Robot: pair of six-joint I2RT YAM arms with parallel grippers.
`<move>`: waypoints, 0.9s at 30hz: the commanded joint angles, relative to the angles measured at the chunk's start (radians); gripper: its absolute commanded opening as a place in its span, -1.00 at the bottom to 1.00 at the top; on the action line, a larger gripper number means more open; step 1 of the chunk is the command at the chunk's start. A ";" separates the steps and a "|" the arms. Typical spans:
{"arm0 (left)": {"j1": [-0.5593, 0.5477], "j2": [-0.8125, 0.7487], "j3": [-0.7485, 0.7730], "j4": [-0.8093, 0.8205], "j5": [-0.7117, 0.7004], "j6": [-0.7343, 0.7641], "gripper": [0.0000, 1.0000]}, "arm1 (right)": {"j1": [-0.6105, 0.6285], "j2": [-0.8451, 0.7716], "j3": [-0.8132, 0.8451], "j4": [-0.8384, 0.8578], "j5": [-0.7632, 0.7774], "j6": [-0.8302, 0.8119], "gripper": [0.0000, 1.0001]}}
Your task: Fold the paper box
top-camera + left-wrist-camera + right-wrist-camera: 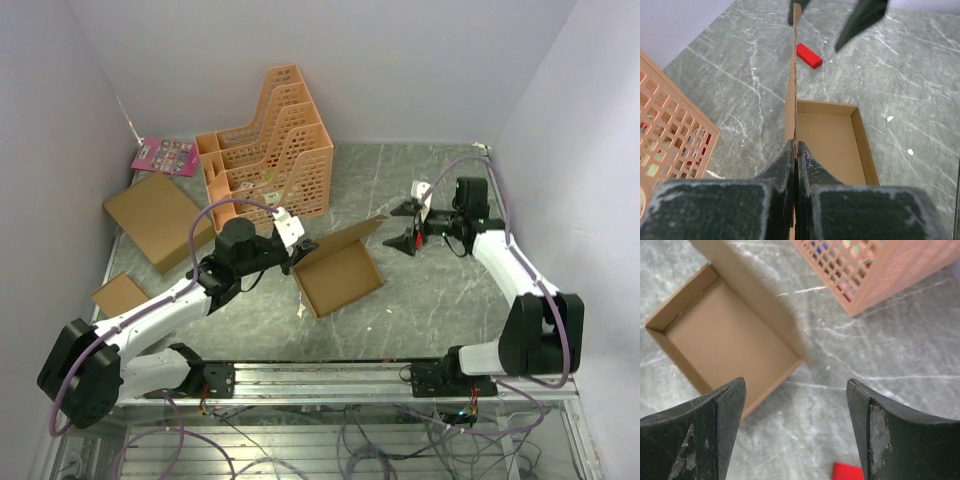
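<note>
Left hand is pinched tight on the upright flap of the box, gripping the flap's near end at its top edge. We see the box sitting open-side-up mid surface, tray empty, flap standing tall along its left side in the left wrist view. Right hand is spread wide and holds nothing. It hovers just beside the flap's far end; we can't tell if one finger touches it. A red block lies on the surface under the right hand. An orange rack stands behind the box. Flat cardboard and a smaller cardboard piece lie at far left, with a pink packet in the back corner.
</note>
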 commanded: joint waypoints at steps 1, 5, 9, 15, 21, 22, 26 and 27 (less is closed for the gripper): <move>-0.001 0.037 0.059 -0.060 0.103 0.075 -0.86 | -0.017 0.140 0.223 -0.345 -0.093 -0.247 0.51; -0.001 0.058 0.064 -0.040 0.128 0.084 -0.86 | -0.015 0.202 0.257 -0.436 -0.114 -0.306 0.36; 0.000 0.073 0.071 -0.031 0.136 0.088 -0.86 | -0.014 0.160 0.195 -0.325 -0.081 -0.254 0.37; 0.002 0.083 0.067 -0.008 0.134 0.076 -0.86 | 0.010 0.141 0.115 -0.289 -0.058 -0.304 0.27; 0.005 0.080 0.041 0.056 0.140 0.042 -0.86 | 0.021 0.164 0.092 -0.226 -0.018 -0.259 -0.09; 0.005 0.078 0.037 0.060 0.140 0.036 -0.86 | 0.021 0.159 0.090 -0.216 -0.019 -0.250 -0.14; 0.009 0.070 0.020 0.084 0.138 0.023 -0.86 | 0.022 0.116 0.059 -0.151 -0.018 -0.207 -0.34; 0.011 0.069 0.018 0.086 0.140 0.021 -0.86 | 0.023 0.110 0.055 -0.146 -0.017 -0.202 -0.41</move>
